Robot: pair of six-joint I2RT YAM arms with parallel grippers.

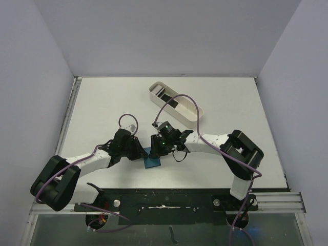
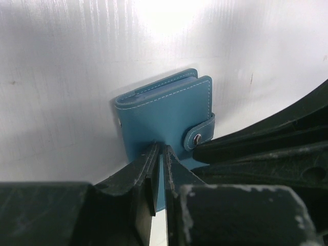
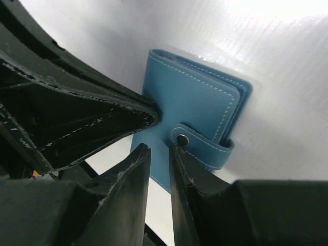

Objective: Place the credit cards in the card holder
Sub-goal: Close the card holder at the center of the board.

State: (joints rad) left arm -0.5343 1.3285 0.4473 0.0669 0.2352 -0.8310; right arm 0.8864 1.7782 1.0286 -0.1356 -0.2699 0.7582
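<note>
The card holder (image 1: 152, 160) is a teal-blue wallet lying on the white table between both arms, folded, its strap (image 3: 205, 143) snapped over the edge. My left gripper (image 2: 159, 147) is shut on a thin blue edge of the card holder (image 2: 164, 115) from the left side. My right gripper (image 3: 160, 148) stands with its jaws slightly apart right at the snap stud (image 3: 182, 138) of the card holder (image 3: 195, 102); nothing shows pinched between them. In the left wrist view, a right finger (image 2: 246, 146) touches the strap. Dark credit cards (image 1: 166, 93) lie in the white tray.
A long white oval tray (image 1: 196, 119) stands at the back, right of centre, beyond the right arm. The two grippers (image 1: 142, 152) (image 1: 155, 146) are almost touching over the wallet. Grey walls close the table at the back and sides.
</note>
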